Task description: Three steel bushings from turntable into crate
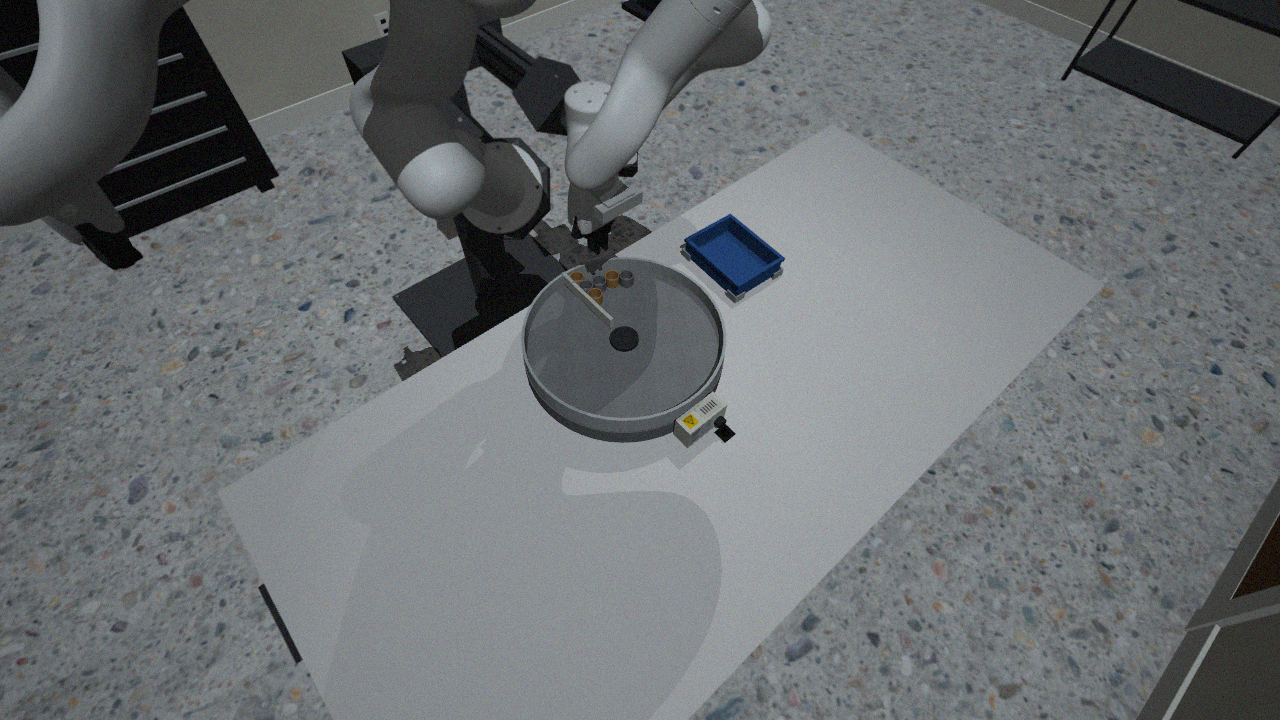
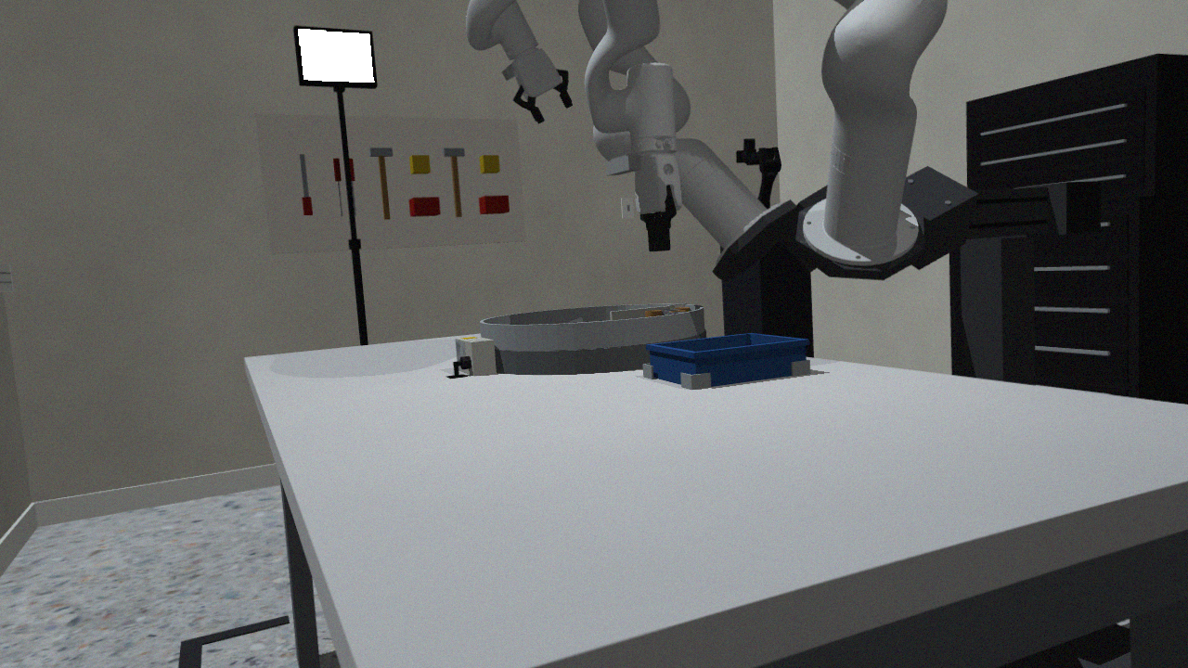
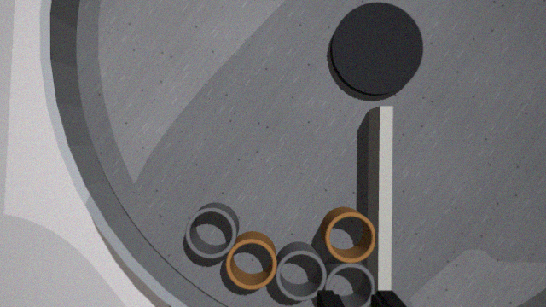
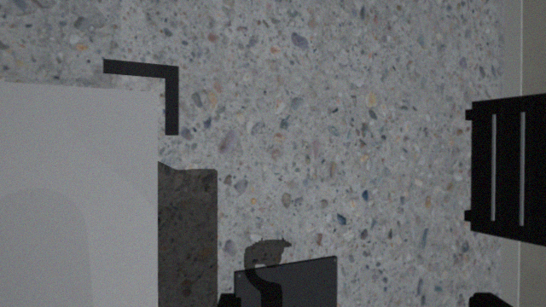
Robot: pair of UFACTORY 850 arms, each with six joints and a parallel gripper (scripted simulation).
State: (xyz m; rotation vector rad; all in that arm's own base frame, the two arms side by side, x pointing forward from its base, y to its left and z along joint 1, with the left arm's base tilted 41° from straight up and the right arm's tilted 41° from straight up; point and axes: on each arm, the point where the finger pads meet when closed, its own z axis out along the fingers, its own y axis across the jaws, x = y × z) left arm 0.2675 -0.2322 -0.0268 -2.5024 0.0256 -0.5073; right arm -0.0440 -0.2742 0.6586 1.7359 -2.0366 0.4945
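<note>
1. Left gripper (image 1: 597, 240) (image 2: 658, 240) (image 3: 358, 298) hovers above the turntable (image 1: 623, 428) (image 2: 573, 336) (image 3: 256, 141): fingers narrowly parted, nothing held!
2. Beneath and beside it, three steel bushings (image 1: 626, 278) (image 3: 188, 234) sit among bronze ones (image 1: 612, 278) (image 3: 252, 287); picking is the step, I'd say.
3. Next: choose steel, widen, descend without snagging neighbours.
4. Over to the crate (image 1: 733, 255) (image 2: 727, 358): level within its corner guides (image 1: 734, 294) (image 2: 696, 380), no bushings visible inside.
5. Farther out, right gripper (image 1: 111, 246) (image 2: 554, 109) (image 4: 357, 300) waits wide.

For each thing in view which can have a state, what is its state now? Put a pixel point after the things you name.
Left gripper (image 1: 597, 245) (image 2: 658, 247) (image 3: 356, 299): slightly open, holding nothing
Right gripper (image 1: 111, 248) (image 2: 553, 112) (image 4: 356, 300): wide open
Crate (image 1: 711, 273) (image 2: 730, 366): empty, level, in its guides
Steel bushings (image 1: 626, 282) (image 3: 210, 217): upright
Orange bushings (image 1: 612, 282) (image 3: 252, 279): upright
Turntable (image 1: 617, 425) (image 2: 581, 336) (image 3: 66, 107): loaded; turning, cannot tell
Light panel (image 2: 336, 56): lit
</note>
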